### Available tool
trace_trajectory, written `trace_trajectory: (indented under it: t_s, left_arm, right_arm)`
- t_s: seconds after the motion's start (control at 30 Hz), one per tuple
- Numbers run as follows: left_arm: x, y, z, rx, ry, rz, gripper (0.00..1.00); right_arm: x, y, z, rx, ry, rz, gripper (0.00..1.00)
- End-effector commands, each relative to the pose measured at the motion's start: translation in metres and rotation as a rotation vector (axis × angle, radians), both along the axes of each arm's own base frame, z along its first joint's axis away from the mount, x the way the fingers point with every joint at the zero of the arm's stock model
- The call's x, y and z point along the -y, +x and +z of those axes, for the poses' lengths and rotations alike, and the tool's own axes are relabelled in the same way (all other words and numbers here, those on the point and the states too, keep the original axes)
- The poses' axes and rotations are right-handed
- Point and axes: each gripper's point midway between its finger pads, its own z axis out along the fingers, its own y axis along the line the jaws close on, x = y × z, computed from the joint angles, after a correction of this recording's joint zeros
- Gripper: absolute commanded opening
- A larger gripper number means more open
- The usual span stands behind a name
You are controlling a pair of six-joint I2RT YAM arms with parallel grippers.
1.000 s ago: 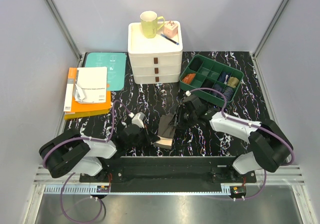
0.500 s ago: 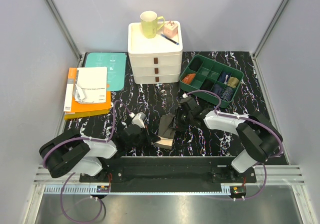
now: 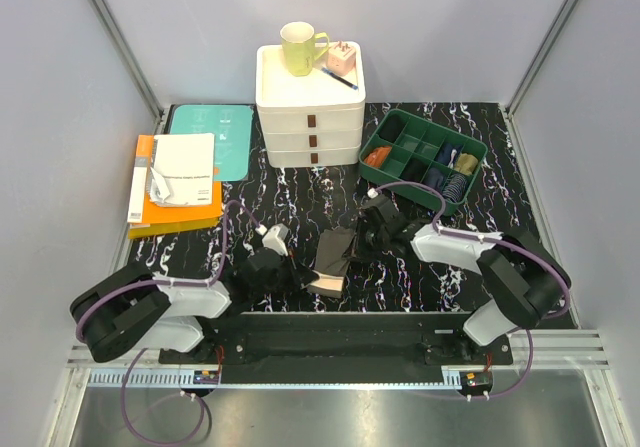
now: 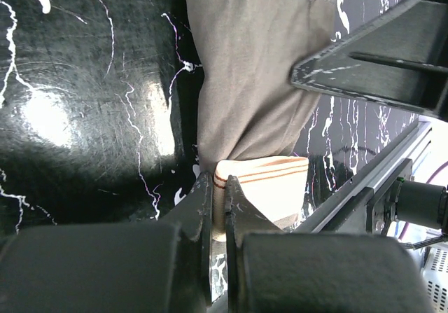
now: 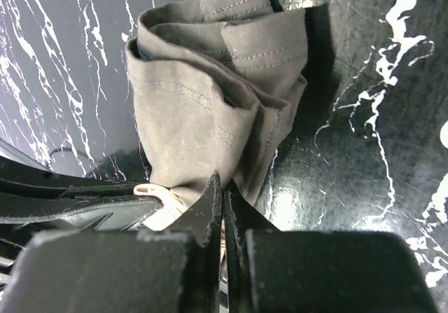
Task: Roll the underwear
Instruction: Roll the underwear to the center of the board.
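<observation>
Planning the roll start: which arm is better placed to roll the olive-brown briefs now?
Right, probably. The right claw is shut on the bunched hemmed end of the olive-brown cloth boxer briefs, free to turn it over; the left claw pins the beige waistband as anchor.

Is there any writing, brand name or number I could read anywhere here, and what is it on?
No text is legible in any view.
White booklet: printed lines, too small to read.
Teal sheet: faint marks, too small to read.
Pink box: a pattern, too blurred to read.
Underwear: the waistband shows only stripes, no lettering.
</observation>
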Motion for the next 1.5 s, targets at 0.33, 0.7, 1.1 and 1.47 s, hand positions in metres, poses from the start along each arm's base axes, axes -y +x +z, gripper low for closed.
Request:
trace_trajectory:
  t_s: [0.33, 0.7, 1.1, 1.47]
  left_arm:
    - [0.004, 0.002, 0.006, 0.037, 0.024, -0.036, 0.00]
    - [-0.002, -0.023, 0.003, -0.152, 0.244, -0.203, 0.00]
    - [-0.003, -0.035, -0.016, -0.379, 0.253, -0.337, 0.00]
    - [-0.005, -0.028, -0.015, -0.415, 0.258, -0.347, 0.00]
  right_arm:
    - [0.018, 0.009, -0.042, 0.025, -0.144, 0.017, 0.11]
    - [0.020, 0.010, 0.052, 0.337, -0.112, 0.239, 0.60]
    - [-0.035, -0.060, 0.082, 0.691, -0.085, 0.558, 0.60]
    - [-0.067, -0.102, 0.055, 0.752, -0.139, 0.719, 0.59]
